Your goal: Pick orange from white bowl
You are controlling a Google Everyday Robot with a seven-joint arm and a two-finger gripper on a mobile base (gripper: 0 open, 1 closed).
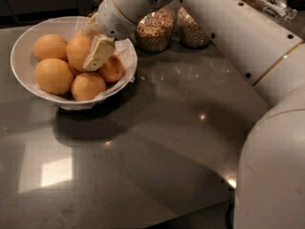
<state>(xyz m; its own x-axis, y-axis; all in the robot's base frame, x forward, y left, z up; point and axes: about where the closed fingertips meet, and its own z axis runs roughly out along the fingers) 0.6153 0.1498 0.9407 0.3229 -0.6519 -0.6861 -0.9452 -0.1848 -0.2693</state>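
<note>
The white bowl (pixel 18 51) with a crinkled liner stands at the back left of the grey countertop and holds several oranges. My gripper (pixel 94 52) reaches down into the bowl from the right and rests against the right side of the topmost orange (pixel 77 50). A smaller orange (pixel 113 68) lies just right of the gripper. Other oranges lie at the left (pixel 49 46), front left (pixel 53 76) and front (pixel 87 86).
Two glass jars of grain (pixel 155 30) (pixel 193 30) stand behind the bowl to its right. My white arm (pixel 248 37) spans the top right, and the robot's body (pixel 271 175) fills the lower right. The grey countertop (pixel 152 142) reflects the lights.
</note>
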